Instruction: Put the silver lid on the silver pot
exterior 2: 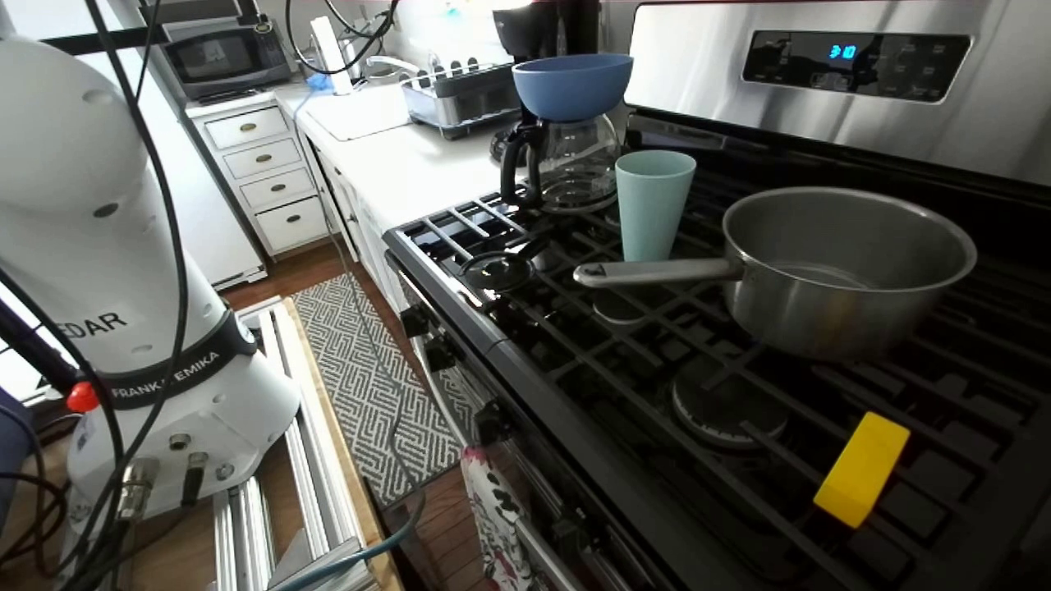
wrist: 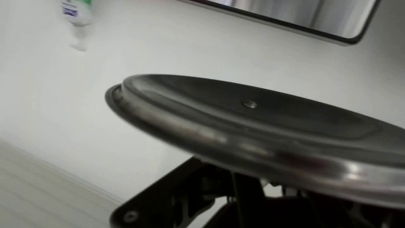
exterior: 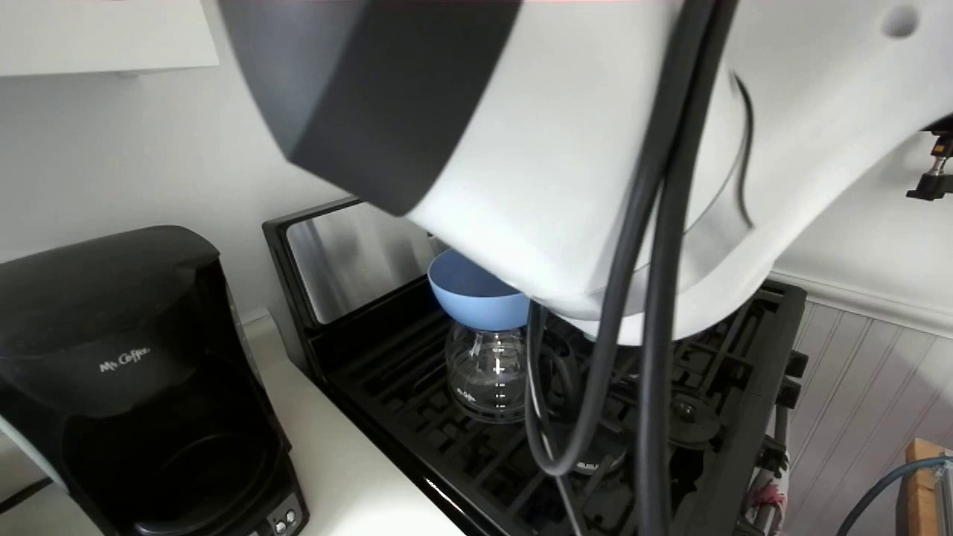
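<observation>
In the wrist view, left to right: a blurred pump bottle [wrist: 77,15] appeared upside down; next, the silver lid [wrist: 259,136] spanned the middle and ran out at the right edge, its rim sloping down that way, with a small round rivet on the face turned away from the black fingers [wrist: 246,193]. Just below the rim, the fingers were grasping the lid and holding it up in the air; the rim hid their tips.

In an exterior view, a black Mr. Coffee coffee maker [exterior: 112,335] stood at left. To its right, on a black gas stove [exterior: 417,380], a blue bowl [exterior: 484,309] rested upright on a clear glass carafe [exterior: 484,372]. Farther right, a white robot arm [exterior: 551,171] filled the upper part, dark cables [exterior: 659,387] hanging across it.

In an exterior view, the arm's base [exterior 2: 189,410] stood far left, with a microwave [exterior 2: 226,61] in the background and a patterned rug [exterior 2: 353,353] to its right. On the stove, right of the carafe and bowl, stood an upright pale teal cup [exterior 2: 653,205]; right of that sat the silver pot [exterior 2: 821,316], open top facing up, its handle [exterior 2: 657,272] pointing left in front of the cup. A yellow block [exterior 2: 862,468] lay in front of the pot.
</observation>
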`<state>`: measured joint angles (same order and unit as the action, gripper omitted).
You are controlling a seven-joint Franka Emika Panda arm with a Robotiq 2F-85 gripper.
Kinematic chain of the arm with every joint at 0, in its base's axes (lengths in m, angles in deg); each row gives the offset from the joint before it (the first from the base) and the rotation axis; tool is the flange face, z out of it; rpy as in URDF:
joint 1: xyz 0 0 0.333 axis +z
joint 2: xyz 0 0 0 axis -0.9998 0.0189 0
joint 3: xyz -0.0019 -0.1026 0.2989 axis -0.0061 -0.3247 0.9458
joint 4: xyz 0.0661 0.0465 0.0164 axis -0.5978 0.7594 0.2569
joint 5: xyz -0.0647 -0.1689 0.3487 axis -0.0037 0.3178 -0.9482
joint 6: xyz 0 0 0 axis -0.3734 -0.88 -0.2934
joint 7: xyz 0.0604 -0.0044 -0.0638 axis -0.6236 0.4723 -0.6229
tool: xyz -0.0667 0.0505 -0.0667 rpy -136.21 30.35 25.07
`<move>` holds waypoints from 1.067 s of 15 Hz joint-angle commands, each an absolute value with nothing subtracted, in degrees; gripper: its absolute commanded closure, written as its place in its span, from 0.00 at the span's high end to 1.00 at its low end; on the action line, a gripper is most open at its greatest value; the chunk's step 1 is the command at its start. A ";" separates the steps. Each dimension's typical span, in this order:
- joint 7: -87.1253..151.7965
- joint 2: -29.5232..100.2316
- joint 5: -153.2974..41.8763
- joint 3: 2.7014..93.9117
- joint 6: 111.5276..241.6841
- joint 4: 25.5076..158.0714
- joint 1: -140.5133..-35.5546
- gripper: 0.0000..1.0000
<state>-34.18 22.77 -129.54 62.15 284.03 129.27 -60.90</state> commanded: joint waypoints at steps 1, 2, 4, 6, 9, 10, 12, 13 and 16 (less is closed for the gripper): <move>-38.92 15.28 -135.36 56.25 284.47 132.23 -60.73 0.02; -39.49 14.11 -135.75 60.56 284.39 132.30 -67.31 0.02; -37.72 13.18 -135.52 61.28 283.97 133.10 -69.15 0.02; -36.73 15.18 -133.89 62.05 283.16 131.71 -71.35 0.08; -36.72 14.46 -133.98 62.75 283.13 132.48 -71.67 0.02; -36.62 15.79 -134.30 62.76 285.21 131.83 -72.33 0.02; -37.56 14.49 -133.12 59.89 283.90 131.23 -76.42 0.02; -36.66 14.23 -133.06 59.20 284.03 131.90 -77.72 0.02; -34.20 15.65 -134.76 57.48 286.67 132.86 -81.84 0.02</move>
<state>-36.63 15.00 -133.90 58.47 283.38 132.38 -78.63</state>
